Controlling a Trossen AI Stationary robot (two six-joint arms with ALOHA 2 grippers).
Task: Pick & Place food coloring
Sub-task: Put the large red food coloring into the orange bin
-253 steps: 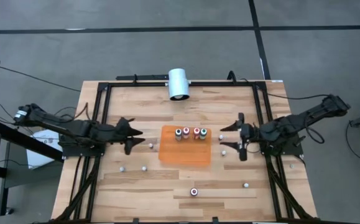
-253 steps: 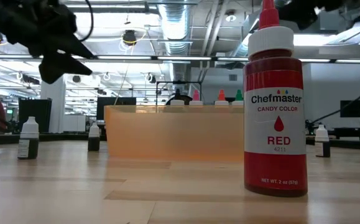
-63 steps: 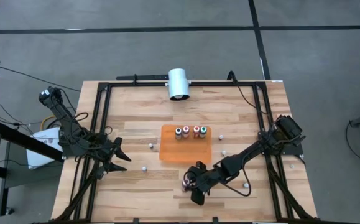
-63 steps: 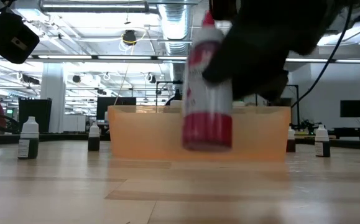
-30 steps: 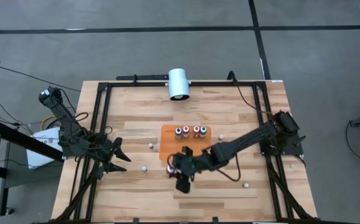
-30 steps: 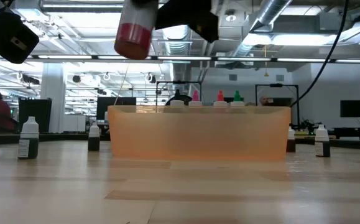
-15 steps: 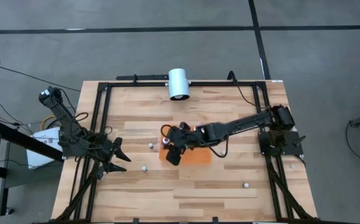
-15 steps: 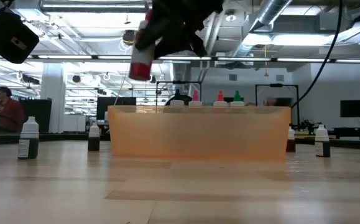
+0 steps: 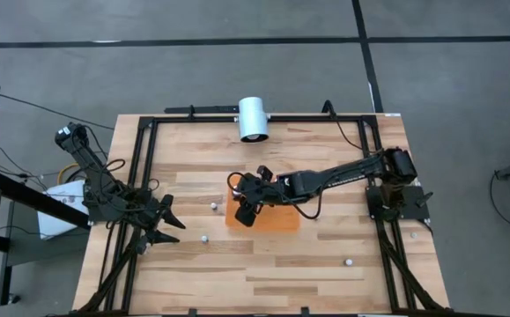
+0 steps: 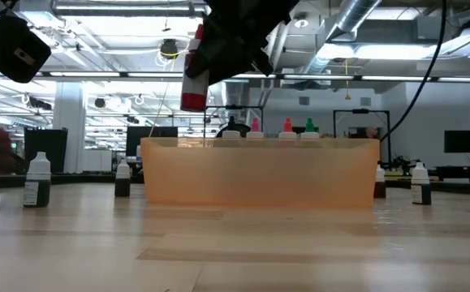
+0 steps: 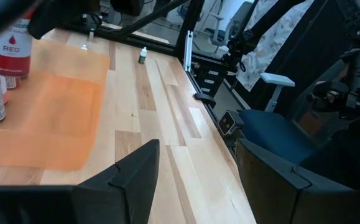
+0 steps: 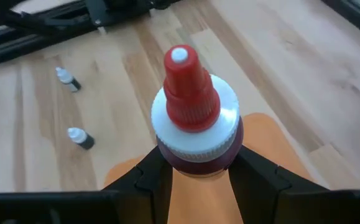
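My right gripper [image 9: 242,206] is shut on a red food coloring bottle [image 10: 194,75] with a white cap and red tip [image 12: 181,79]. It holds the bottle in the air over the left part of the orange mat [image 9: 277,221]. A row of other small bottles stands on the mat, their coloured tops [image 10: 288,125] showing over its edge; in the high view my right arm partly covers them. My left gripper [image 9: 173,220] waits open at the table's left side, with nothing between its fingers [image 11: 137,177]. My right gripper pinches the bottle's red body just under the white cap [image 12: 195,163], one finger [image 12: 156,175] on each side. The fingers slant down from the table's right. The bottle hangs clear above the mat, nearly upright, its bottom end [image 10: 192,100] below the fingers.
A white cylinder [image 9: 254,118] lies at the far edge. Tiny dark dropper bottles stand scattered on the wood: two left of the mat [image 9: 213,207], [image 9: 204,238] and one at the near right [image 9: 348,261]. A black frame [image 9: 145,158] borders the table.
My right gripper has carried the red bottle from off the mat's near edge toward the far edge, until it hangs over the mat's left part, and has swung round with it. The bottle stays lifted clear. In the last half second it has moved a little.
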